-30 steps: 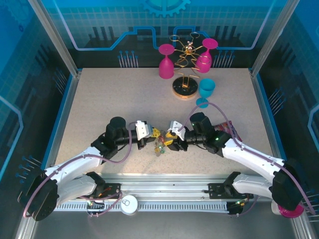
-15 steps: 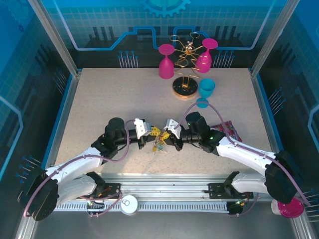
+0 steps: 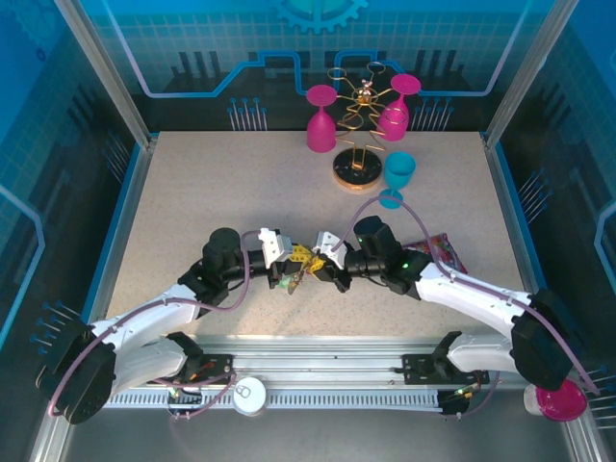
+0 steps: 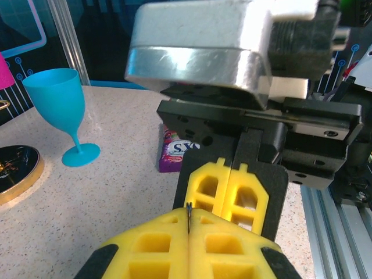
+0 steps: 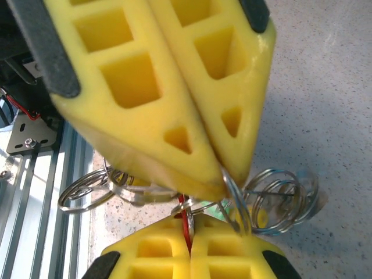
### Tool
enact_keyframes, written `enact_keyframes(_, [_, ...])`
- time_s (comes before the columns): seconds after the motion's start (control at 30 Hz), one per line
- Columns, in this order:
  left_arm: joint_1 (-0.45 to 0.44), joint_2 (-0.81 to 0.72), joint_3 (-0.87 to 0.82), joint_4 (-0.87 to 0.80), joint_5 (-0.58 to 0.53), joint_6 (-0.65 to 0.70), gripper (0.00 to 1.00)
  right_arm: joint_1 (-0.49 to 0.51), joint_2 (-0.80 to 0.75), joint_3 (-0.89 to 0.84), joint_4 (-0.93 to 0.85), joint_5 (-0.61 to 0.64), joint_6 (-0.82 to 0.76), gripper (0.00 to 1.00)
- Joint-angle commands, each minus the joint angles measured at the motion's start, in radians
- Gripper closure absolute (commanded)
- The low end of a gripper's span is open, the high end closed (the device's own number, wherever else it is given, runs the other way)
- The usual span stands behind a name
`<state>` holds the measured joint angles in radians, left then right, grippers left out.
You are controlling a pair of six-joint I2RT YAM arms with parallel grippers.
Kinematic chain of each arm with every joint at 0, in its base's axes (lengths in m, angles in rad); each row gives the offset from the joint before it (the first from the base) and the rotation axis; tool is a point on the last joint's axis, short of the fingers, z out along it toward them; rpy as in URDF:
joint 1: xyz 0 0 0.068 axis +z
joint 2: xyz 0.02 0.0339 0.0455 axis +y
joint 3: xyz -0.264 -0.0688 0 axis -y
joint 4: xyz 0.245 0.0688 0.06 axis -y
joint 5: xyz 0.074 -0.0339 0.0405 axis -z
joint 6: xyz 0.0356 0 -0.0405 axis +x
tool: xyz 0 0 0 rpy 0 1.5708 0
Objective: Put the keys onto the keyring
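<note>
While both arms are pointing at each other over the near half of the speckled table (image 3: 192,192), the left gripper (image 4: 189,226) is pinching its yellow fingers (image 5: 133,81) together on a wire of the keyring (image 5: 279,195) — silvery coils are fanning out beside the tips. The right gripper (image 5: 190,253) is facing it tip to tip, clamping a red sliver (image 5: 186,224) — apparently one of the keys (image 3: 289,281) dangling beneath.
</note>
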<state>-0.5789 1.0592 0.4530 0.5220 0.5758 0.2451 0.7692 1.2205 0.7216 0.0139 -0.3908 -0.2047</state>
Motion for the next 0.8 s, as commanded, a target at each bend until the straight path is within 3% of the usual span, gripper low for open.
enact_keyframes(0.0, [-0.002, -0.017, 0.002, 0.043, 0.021, 0.029, 1.00, -0.004, -0.070, 0.000, -0.052, 0.047, -0.039, 1.00])
enact_keyframes(0.47, [0.000, -0.024, 0.013, -0.002, 0.023, 0.058, 1.00, -0.028, -0.151, -0.003, -0.132, 0.177, -0.061, 1.00])
enact_keyframes(0.77, [0.000, -0.017, 0.052, -0.183, 0.011, 0.190, 1.00, -0.024, -0.167, 0.038, -0.160, 0.213, -0.102, 1.00])
